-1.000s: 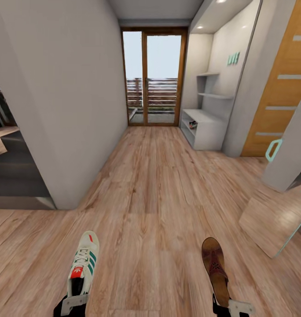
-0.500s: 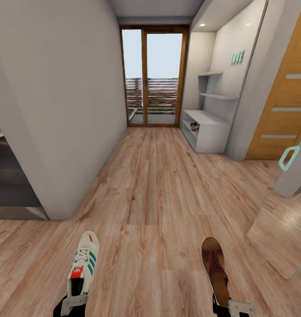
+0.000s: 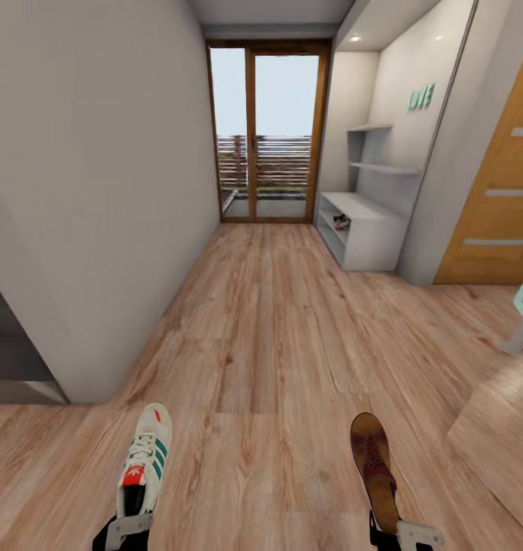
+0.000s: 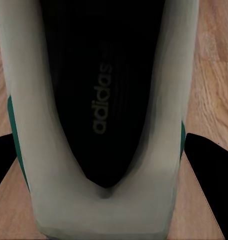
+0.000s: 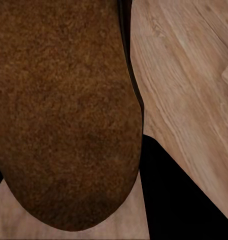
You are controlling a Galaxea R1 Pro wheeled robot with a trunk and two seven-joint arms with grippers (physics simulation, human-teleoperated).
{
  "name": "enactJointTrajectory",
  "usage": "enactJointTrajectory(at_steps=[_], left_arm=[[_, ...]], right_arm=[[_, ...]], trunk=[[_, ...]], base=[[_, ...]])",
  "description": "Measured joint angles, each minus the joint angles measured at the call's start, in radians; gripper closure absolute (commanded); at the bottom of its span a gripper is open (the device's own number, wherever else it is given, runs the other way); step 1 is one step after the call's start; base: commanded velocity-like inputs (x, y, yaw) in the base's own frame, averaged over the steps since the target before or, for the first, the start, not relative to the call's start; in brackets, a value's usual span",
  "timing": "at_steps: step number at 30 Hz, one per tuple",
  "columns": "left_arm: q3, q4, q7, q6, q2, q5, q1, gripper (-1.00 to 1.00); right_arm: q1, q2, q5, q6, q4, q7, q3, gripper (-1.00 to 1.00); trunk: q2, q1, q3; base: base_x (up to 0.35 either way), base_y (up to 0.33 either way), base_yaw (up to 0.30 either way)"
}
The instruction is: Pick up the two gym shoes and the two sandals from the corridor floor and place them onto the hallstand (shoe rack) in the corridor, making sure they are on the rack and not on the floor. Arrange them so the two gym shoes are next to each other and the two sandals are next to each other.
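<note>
Mostly cropped, left fingers (image 3: 128,528) clamping gym shoe (image 3: 145,467), right fingers (image 3: 403,533) sandal (image 3: 375,468)

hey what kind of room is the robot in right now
Most likely a home entrance corridor. A wood plank floor runs to a glass balcony door. A grey shoe rack with shelves above stands on the right beside a wooden door.

The corridor floor (image 3: 269,321) lies open up to the hallstand (image 3: 366,229) at far right. A grey wall (image 3: 101,191) borders the left side.
</note>
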Motion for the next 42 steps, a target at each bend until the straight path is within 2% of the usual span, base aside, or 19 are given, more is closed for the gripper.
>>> enactJointTrajectory(at_steps=[42], left_arm=[[0.0,0.0,0.0,-0.001,0.0,0.0,0.0,1.0]], right_arm=[[0.0,0.0,0.0,0.0,-0.001,0.0,0.0,1.0]], trunk=[[0.0,0.0,0.0]], base=[[0.338,0.0,0.0]])
